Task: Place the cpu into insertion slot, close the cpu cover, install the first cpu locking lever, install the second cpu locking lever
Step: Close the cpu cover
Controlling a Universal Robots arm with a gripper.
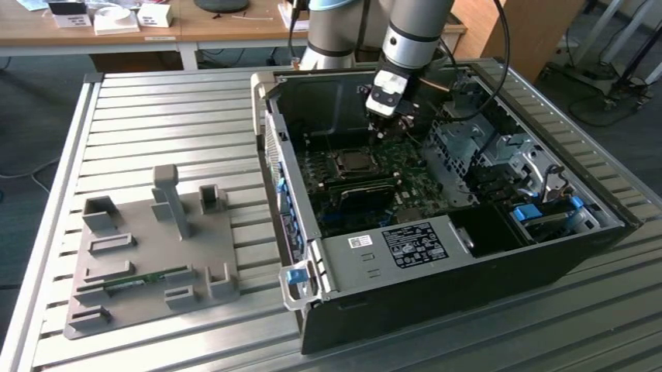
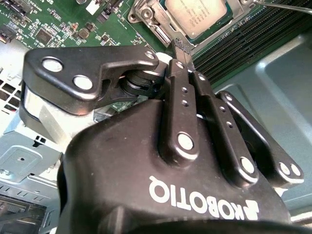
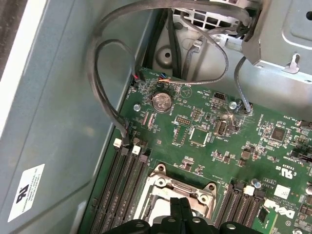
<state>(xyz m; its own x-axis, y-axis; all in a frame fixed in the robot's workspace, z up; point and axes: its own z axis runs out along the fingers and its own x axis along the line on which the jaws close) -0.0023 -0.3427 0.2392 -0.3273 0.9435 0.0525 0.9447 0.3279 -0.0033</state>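
Exterior view: gripper (image 1: 396,128) low inside the case (image 1: 486,287), just beyond the slot (image 1: 352,161). Second wrist view: fingers (image 2: 178,83) pressed together, tips at the cover (image 2: 152,15) rim; cpu (image 2: 196,17) seated in the slot. The step likely wants a slow, square push, clear of the cpu top. First wrist view adds the motherboard (image 3: 204,126) beyond.

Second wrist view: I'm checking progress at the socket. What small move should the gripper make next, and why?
Probably a short shift of the gripper toward the thin metal lever: the cpu is seated, the cpu cover lies flat around it, jaws shut at its edge.
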